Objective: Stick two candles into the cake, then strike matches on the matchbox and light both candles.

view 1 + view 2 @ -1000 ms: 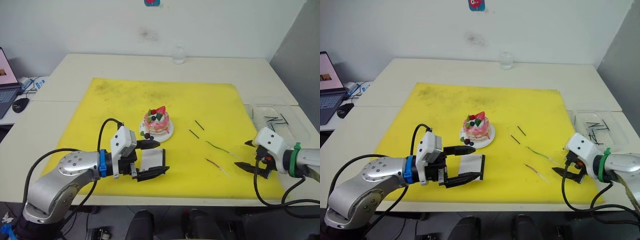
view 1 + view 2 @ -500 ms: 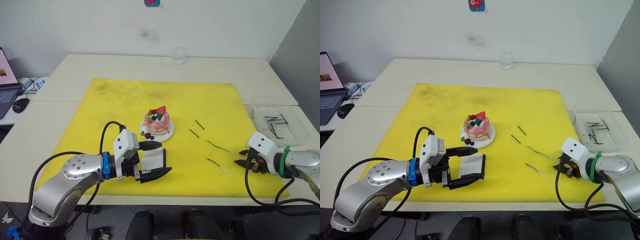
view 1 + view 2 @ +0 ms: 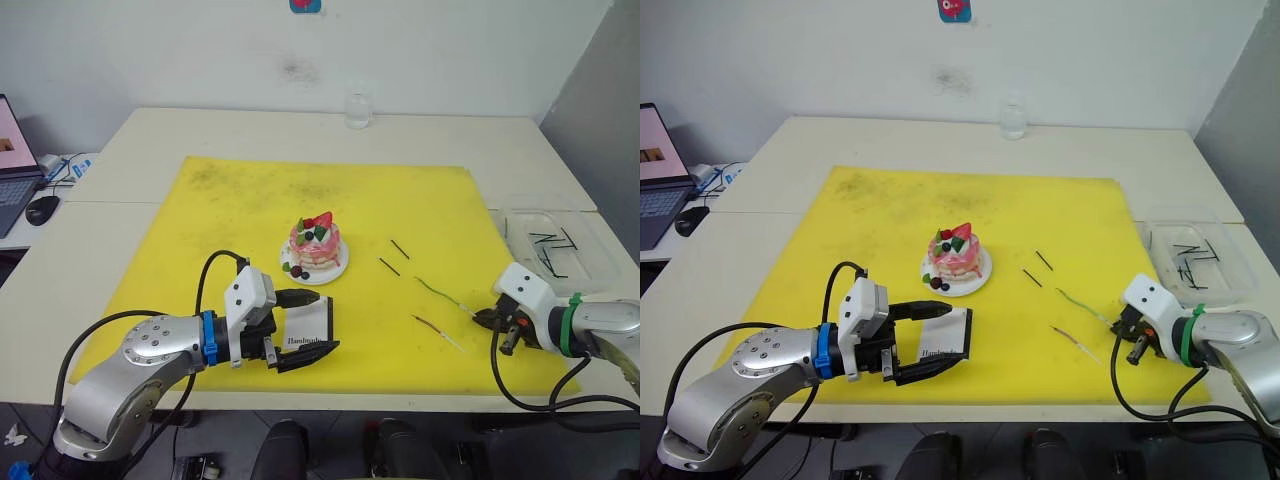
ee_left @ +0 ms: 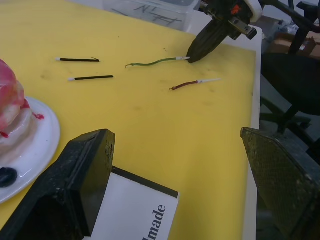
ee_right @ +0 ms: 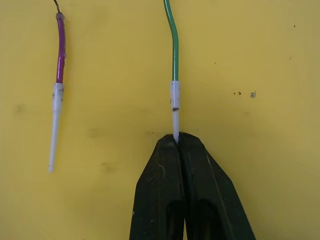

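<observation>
The pink cake [image 3: 315, 240] sits on its white plate [image 3: 338, 268] mid-mat. My right gripper [image 5: 177, 140] is shut on the pale tip of the green candle [image 5: 173, 45], which lies flat on the mat [image 3: 435, 291]. The reddish candle [image 3: 432, 327] lies beside it, untouched. Two matches [image 3: 399, 249] [image 3: 388, 266] rest between the cake and the candles. My left gripper [image 3: 315, 322] is open, one finger on either side of the white matchbox [image 4: 135, 210] lying just in front of the plate.
A yellow mat [image 3: 250, 200] covers the table's middle. A clear tray [image 3: 560, 245] holding several matches stands at the right edge. A glass [image 3: 357, 110] is at the back. A laptop [image 3: 10, 150] and mouse [image 3: 42, 208] sit far left.
My right gripper moved up to the green candle's pale end and shut on it. The left gripper shifted slightly by the matchbox and stayed open.
</observation>
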